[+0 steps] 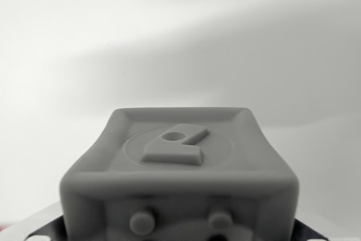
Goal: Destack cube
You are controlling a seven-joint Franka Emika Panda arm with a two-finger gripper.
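One view: wrist only.
Gripper: the grey cube between my fingers is filling the lower centre, blurred.
Fingers: partly showing; I can't tell whether I'm gripping.
Cube: showing.
Backdrop [169, 38]: plain white, shadowed.

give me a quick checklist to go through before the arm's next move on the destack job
1. Cube in view: ok. A grey cube shows in the wrist view.
2. Camera sight line: not ok. The grey moulded cube with a raised emblem fills the lower half, close and blurred.
3. Fingers open or shut: cannot tell. Only parts of them can be made out.
4. Anything held: cannot tell.
5. Surface beyond: ok as far as seen. The plain white background shows only soft shadow.
6. Stack state: cannot tell; nothing stacked is visible.
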